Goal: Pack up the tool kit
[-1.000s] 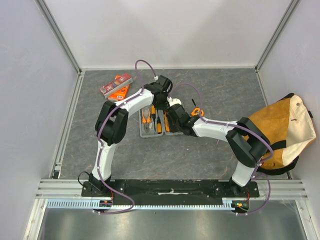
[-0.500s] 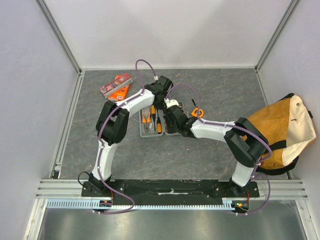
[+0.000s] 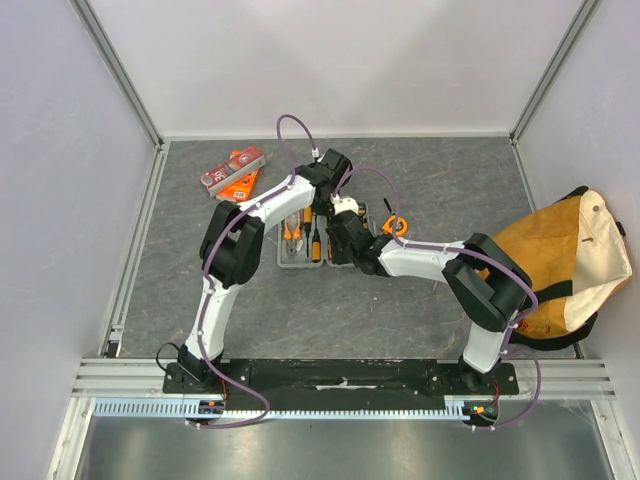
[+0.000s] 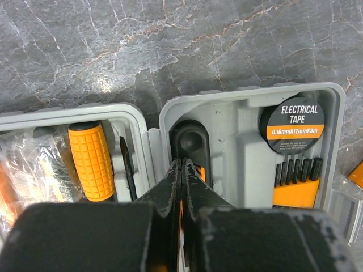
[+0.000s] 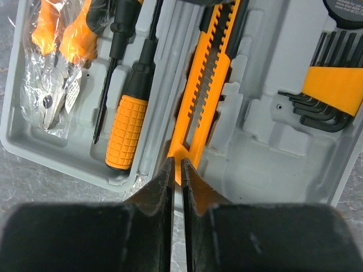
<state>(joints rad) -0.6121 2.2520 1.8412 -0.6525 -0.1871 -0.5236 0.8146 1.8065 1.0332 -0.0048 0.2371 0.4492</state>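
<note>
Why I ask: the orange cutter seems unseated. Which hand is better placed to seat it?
Probably the right. The right hand sits at the near end of the cutter, in line with it. The left hand, shut, is at the black far end of the cutter.

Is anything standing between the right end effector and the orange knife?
Nothing visible does. The right end effector is directly at the near end of the knife; the screwdriver lies aside in its own slot.
</note>
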